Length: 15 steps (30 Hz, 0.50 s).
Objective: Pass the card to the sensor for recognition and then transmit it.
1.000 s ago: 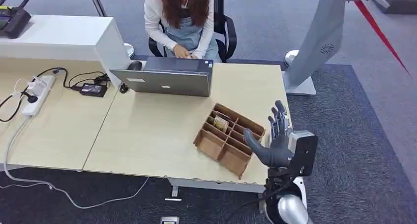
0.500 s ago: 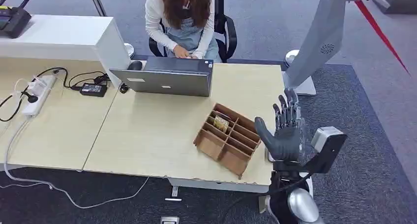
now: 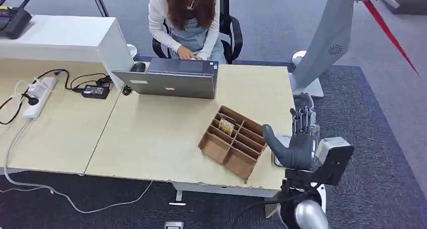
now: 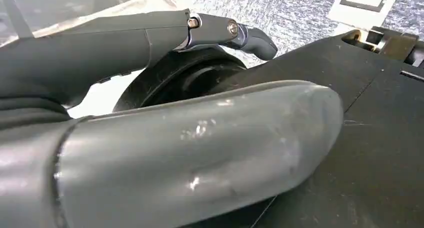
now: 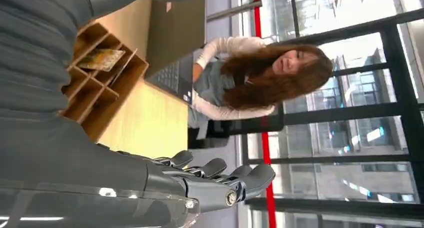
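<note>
A card with a yellow-green print lies in a slot of the brown wooden organizer near the table's right front corner. The right wrist view has the same card in the organizer. My right hand stands upright just right of the organizer, at the table's right edge. Its fingers are straight and apart, the thumb points toward the box, and it holds nothing. A small pale flat thing lies on the table edge behind the thumb. My left hand hangs with its fingers extended and holds nothing.
A person sits at the far side behind a grey laptop. A power strip and cables lie at the left. A grey stand rises beyond the table's right edge. Dark carpet surrounds the table.
My right hand has drifted to the right, away from the organizer and out over the table's right edge, staying upright with its fingers apart.
</note>
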{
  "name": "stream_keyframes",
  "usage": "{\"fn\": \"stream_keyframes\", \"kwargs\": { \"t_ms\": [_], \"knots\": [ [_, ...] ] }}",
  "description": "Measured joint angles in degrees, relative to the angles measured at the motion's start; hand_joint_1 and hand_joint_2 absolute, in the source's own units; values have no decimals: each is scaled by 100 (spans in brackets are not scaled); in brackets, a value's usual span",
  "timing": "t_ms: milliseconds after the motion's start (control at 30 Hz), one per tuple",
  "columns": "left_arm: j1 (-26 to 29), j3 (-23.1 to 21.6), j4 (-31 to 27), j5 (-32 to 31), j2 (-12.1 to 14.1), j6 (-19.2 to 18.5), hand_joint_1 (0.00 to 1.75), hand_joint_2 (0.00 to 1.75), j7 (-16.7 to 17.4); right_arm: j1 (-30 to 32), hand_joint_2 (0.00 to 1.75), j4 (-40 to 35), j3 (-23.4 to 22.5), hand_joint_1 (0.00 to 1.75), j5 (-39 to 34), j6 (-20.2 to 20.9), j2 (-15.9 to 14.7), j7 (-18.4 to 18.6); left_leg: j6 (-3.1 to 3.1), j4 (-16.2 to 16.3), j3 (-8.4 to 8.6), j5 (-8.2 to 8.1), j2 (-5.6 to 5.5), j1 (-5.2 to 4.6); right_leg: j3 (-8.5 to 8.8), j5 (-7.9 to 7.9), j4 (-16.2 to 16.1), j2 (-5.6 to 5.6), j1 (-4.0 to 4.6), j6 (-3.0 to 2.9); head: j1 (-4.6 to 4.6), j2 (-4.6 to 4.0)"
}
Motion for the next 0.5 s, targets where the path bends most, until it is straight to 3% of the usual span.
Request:
{"fn": "stream_keyframes", "kwargs": {
  "t_ms": [233,500],
  "knots": [
    [-1,2,0,31,0,-2,0,0,-2,91,175,-162,11,0,802,-162,-13,230,0,0,0,0,0,0,1,0,0,0,0,0,0,0],
    [-3,2,0,-4,0,-20,0,0,-2,94,175,-214,20,0,895,-24,-11,378,0,0,0,0,0,0,1,0,0,0,0,0,0,0]
  ]
}}
